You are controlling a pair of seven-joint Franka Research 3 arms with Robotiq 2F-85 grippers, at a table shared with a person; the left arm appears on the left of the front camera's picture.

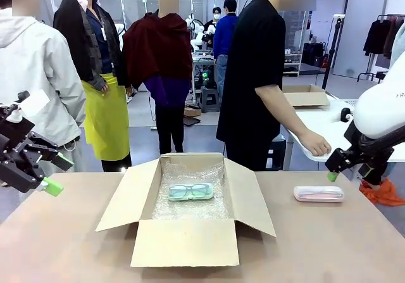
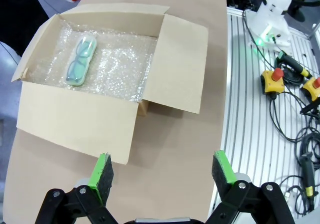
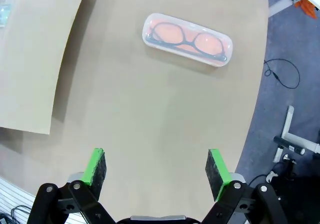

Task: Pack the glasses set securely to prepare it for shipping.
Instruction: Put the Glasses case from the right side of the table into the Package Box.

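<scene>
Writing: dark letters on the white shell of the right arm (image 1: 380, 106), cut off by the picture edge and not readable; I cannot make out print on the packs or the box.
Left tool (image 2: 161, 158): jaws spread wide, green pads well apart, nothing between them; it hangs above the bare worktop (image 1: 316, 245), apart from the box.
Right tool (image 3: 156, 154): jaws also spread wide, gripping nothing and touching nothing; it hangs above the worktop with the pink pack ahead of its fingers, well apart from them.
Glasses packs: 2.
Mint-green glasses pack (image 1: 190, 192): 1, lying flat inside the box on the bubble wrap, toward the box's far side.
Pink glasses pack (image 3: 187, 39): 1, lying flat on the worktop to the right of the box, apart from its right flap.
Cardboard box (image 1: 185, 242): 1, in the middle of the worktop, all 4 flaps folded outward.
Bubble wrap (image 2: 120, 68): 1 sheet lining the box floor.
Person's hand (image 1: 314, 145): 1, resting on a white table beyond the worktop, away from both packs.
Emergency stop buttons (image 2: 272, 78): 2, yellow with red caps, on the ribbed metal surface beside the worktop.
</scene>
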